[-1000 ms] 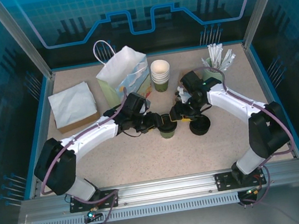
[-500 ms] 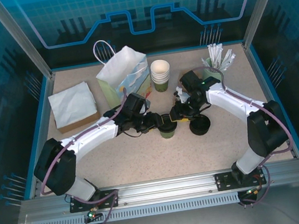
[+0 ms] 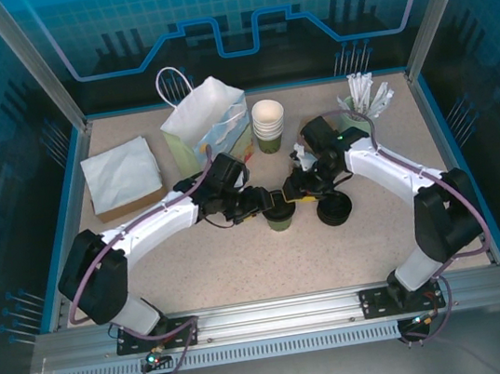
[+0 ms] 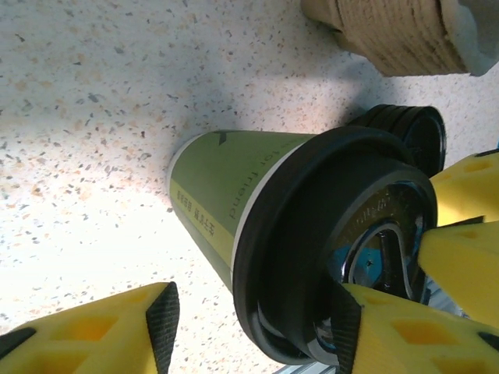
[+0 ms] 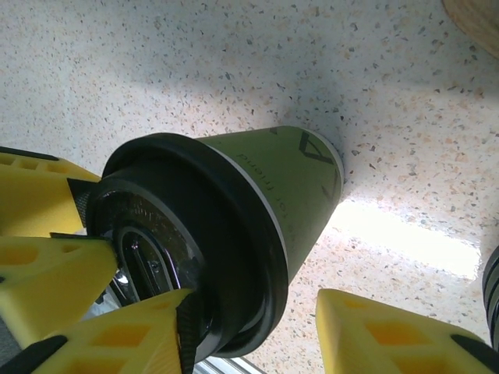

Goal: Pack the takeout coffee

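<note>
Coffee cup (image 3: 279, 219), green paper with a black lid (image 3: 279, 209) on it, stood upright near the middle of the speckled table (image 3: 243, 268), between the two arms. The left gripper (image 3: 263, 203) reached it from the left and the right gripper (image 3: 291, 193) from the right, their yellow fingers meeting around the lid. In the left wrist view the left gripper (image 4: 253, 315) was spread: one pad (image 4: 162, 323) stood clear of the cup wall with bare table between, while the other lay against the lid's rim. In the right wrist view the right gripper (image 5: 257, 319) was spread too, one finger at the rim and the other finger (image 5: 382, 335) well off the cup. A stack of black lids (image 3: 334, 209) sat just right of the cup. Behind were a stack of paper cups (image 3: 269, 123), a white paper bag (image 3: 206, 128) and napkins (image 3: 121, 173).
</note>
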### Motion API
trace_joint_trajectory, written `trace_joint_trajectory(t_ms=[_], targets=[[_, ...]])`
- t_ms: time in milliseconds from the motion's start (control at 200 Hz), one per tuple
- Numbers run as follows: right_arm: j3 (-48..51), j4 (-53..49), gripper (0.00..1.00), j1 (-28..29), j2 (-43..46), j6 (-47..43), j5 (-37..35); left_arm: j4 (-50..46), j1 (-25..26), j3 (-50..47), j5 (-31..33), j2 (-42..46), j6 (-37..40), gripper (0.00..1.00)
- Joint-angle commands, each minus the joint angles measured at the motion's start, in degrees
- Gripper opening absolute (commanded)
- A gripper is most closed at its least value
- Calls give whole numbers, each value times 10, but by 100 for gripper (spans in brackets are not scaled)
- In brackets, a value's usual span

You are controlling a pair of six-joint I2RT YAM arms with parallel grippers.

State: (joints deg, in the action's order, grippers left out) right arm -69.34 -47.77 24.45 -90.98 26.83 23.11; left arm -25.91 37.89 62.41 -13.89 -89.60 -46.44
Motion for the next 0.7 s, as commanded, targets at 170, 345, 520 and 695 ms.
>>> trace_joint_trajectory(t_ms=[170, 345, 520, 695], targets=[[-18, 0, 67, 1, 24, 11, 1, -64, -10, 35, 34, 10, 18, 80], [13, 1, 82, 1, 34, 22, 10, -66, -26, 30, 44, 42, 18, 82], [49, 44, 85, 6, 32, 41, 61, -63, -49, -1, 49, 87, 17, 82], [43, 68, 85, 16, 11, 50, 82, -66, -73, -29, 45, 122, 15, 82]])
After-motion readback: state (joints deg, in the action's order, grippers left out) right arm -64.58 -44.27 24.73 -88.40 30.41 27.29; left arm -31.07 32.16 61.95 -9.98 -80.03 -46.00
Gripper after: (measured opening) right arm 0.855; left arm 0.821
